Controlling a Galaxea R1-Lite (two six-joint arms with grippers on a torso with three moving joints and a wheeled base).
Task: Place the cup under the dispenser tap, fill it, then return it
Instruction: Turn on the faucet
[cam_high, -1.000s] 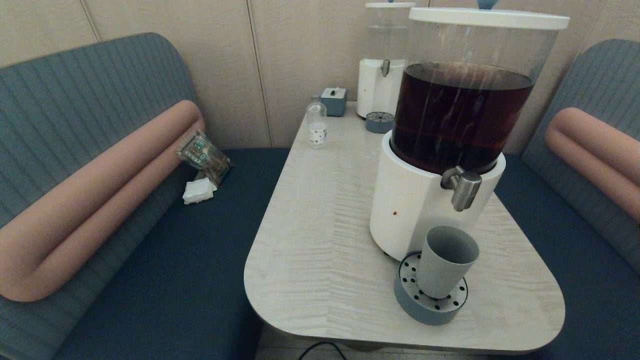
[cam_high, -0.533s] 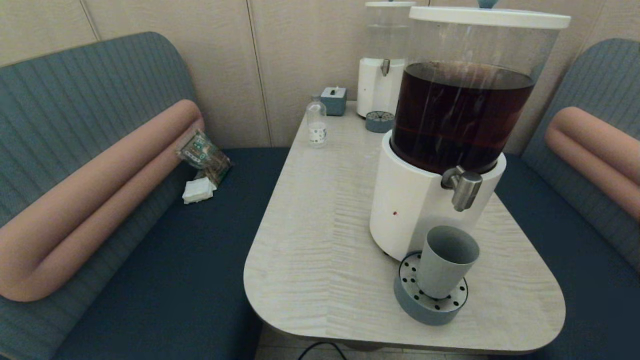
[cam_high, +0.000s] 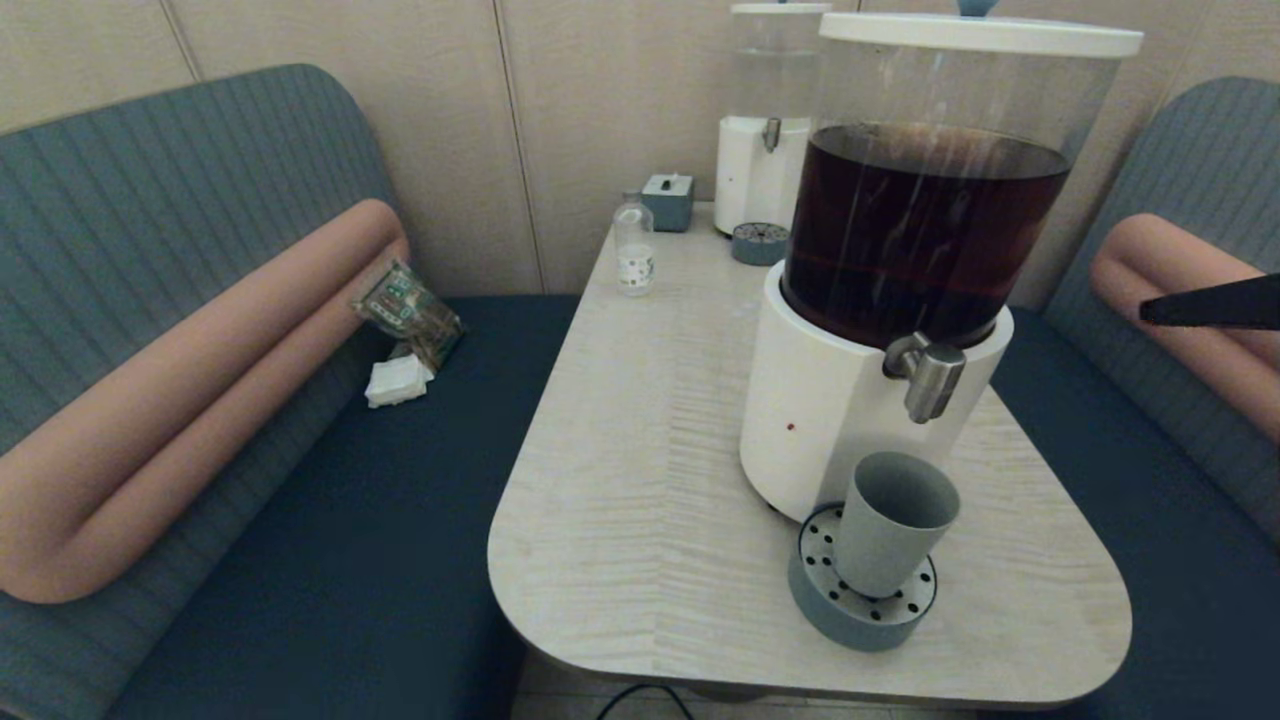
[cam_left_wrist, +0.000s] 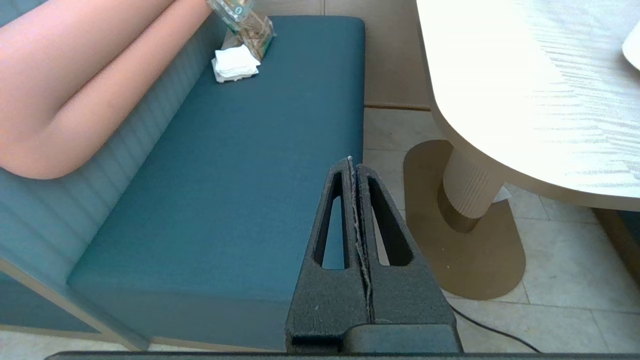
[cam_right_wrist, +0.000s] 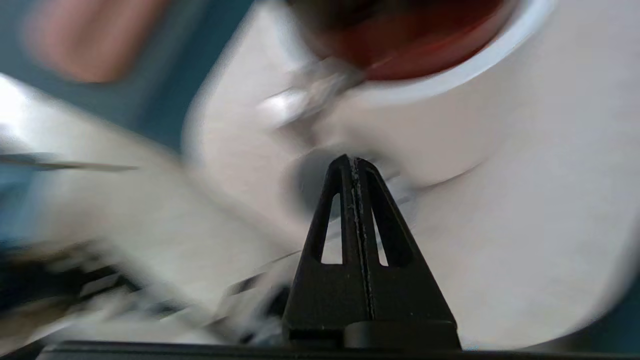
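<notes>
Upright, the cup (cam_high: 890, 533) stood on the drip tray (cam_high: 860, 610) near the tabletop's (cam_high: 640, 480) front edge, well apart from the right claw (cam_high: 1150, 311), shut, empty, held level beyond the right edge.

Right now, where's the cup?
In the head view the cup stands upright on the drip tray at the table's near right, below the tap.

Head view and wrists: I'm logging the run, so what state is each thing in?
cup: upright on the drip tray, empty inside as far as shows.
dispenser tap: no stream showing.
tank: partly full, lid on.
right gripper: shut, holding nothing.
left gripper: shut, beside the bench.
</notes>
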